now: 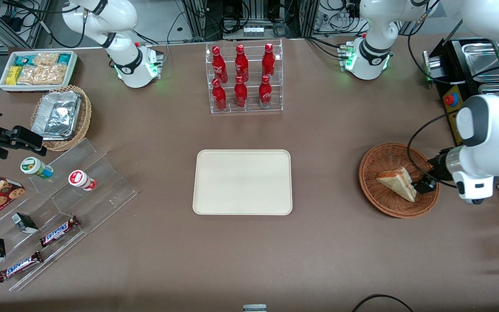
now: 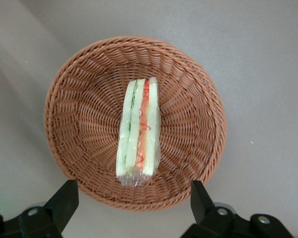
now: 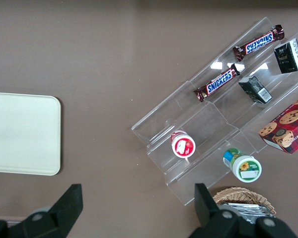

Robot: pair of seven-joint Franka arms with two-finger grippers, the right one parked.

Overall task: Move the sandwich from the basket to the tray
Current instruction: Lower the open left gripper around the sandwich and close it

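Gripper [image 1: 422,185] above basket [image 1: 399,180]: in the front view one dark finger is seen at the sandwich [image 1: 399,182], the other is masked by the wrist. Wrist view: finger [image 2: 64,201] bases are cut off by the frame edge. Basket rim partly covered by the gripper. Sandwich wrapper print cannot be read.

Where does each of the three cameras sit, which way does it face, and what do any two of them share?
Front view: high, facing both arms across the table; shows the tray, basket, sandwich and gripper.
Left wrist view: on the working arm, looking straight down into the basket at the sandwich; the open gripper hangs above the rim.
Right wrist view: on the parked arm, looking down at the tray and snack shelf.
Shared: front and left wrist show basket and sandwich; front and right wrist show the tray.
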